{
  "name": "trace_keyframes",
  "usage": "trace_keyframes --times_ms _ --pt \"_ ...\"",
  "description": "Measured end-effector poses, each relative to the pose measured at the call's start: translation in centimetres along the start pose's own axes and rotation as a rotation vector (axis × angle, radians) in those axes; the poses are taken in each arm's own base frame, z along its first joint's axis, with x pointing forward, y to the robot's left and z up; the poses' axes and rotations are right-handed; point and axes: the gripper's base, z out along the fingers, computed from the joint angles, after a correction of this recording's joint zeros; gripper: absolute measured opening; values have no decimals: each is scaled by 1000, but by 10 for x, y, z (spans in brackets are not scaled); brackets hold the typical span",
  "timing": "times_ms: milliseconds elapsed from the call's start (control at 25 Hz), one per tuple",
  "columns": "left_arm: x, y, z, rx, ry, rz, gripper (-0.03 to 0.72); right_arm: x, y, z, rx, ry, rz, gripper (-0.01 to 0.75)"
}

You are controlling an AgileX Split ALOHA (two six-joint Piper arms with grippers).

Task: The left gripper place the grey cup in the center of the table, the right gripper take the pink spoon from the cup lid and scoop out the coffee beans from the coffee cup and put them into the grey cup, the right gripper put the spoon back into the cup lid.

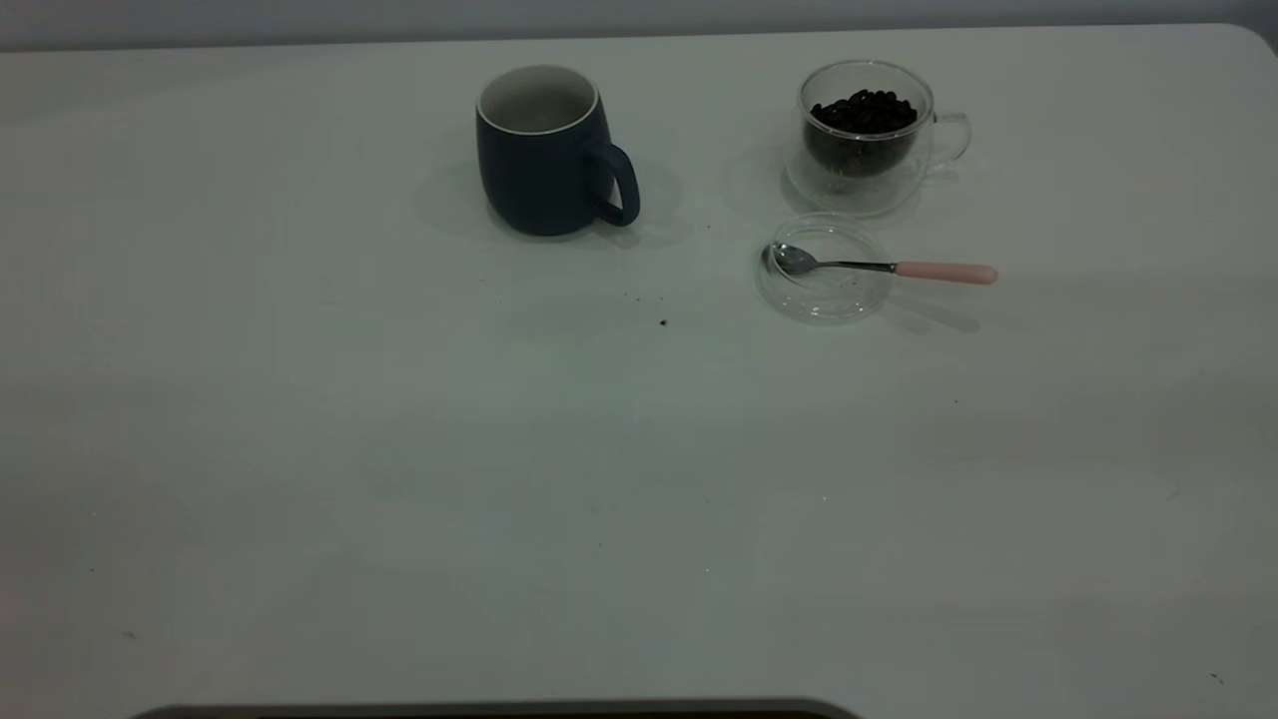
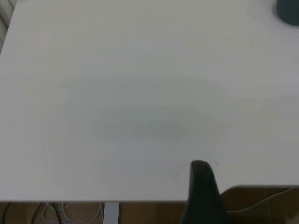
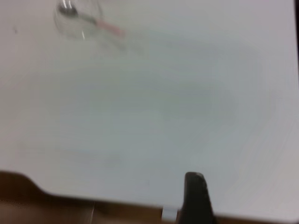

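The rounded dark blue-grey ceramic mug (image 1: 547, 150) stands upright at the white tabletop's (image 1: 399, 449) far side. Both hands are empty; whether they are open or closed cannot be told. Gripping the curved wall off-centre could tip the mug.

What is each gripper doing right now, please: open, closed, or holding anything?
Left gripper: cannot be told; it holds nothing and sits near the table edge.
Right gripper: cannot be told; likewise holds nothing.
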Motion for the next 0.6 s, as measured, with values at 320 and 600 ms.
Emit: trace_keyframes --times_ms 320,600 --pt "0 0 0 0 0 0 567 17 -2 -15 28 -78 -29 587" --pt "0 0 0 0 0 0 567 21 -3 -14 40 -63 57 587"
